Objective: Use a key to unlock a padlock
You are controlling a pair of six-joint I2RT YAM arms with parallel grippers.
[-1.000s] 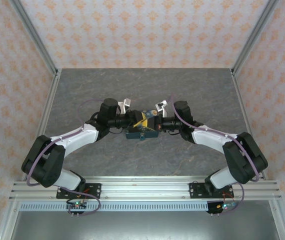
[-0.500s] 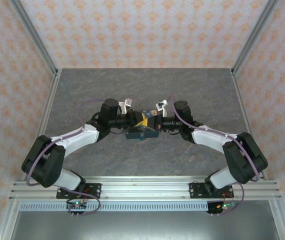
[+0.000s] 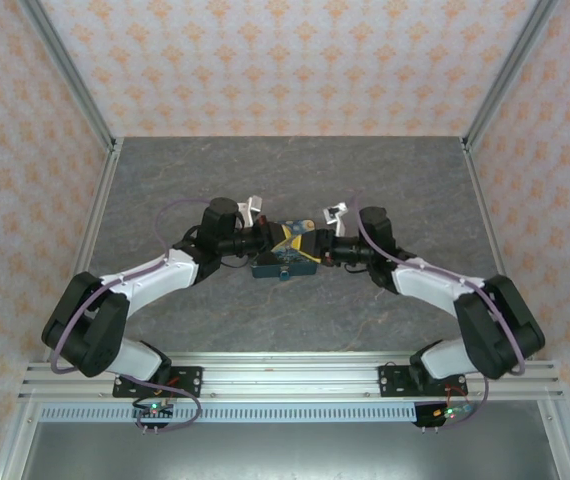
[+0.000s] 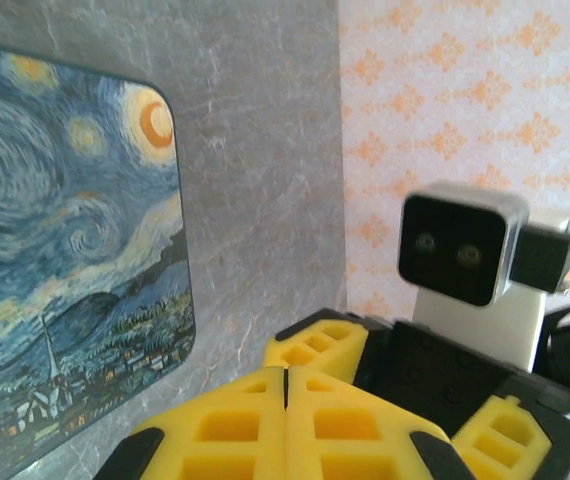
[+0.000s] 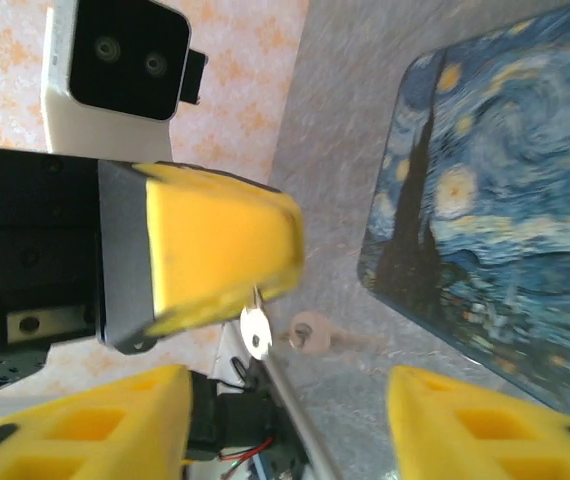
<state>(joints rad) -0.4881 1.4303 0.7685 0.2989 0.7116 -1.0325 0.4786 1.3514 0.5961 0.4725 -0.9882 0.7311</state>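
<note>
- The blue tin box is lying flat on the grey marble desk with its starry-night face up. In the overhead view it sits right between the two arms.
- The left gripper is clamped fully closed, with no gap at all down the middle. It sits well above the box, and as far as I can see it isn't touching it.
- From the right wrist camera, the key is a tiny pale metal bit poking out of the tip of the left gripper. It looks pinched there, hanging above the box and clear of it.
- Right next to the key, on the box side, there's a blurry round-headed shape with a hole in it. It's too soft for me to tell what it is.
- The right gripper is spread wide open with nothing in between. It's well above the box and faces the left gripper tip to tip, with the key between them.
- From overhead, the tips of the left gripper and the right gripper meet over the middle of the box, both well above it.
- The right arm's wrist camera shows up in the left wrist view, off to the side of the box with the patterned wall behind it.
</note>
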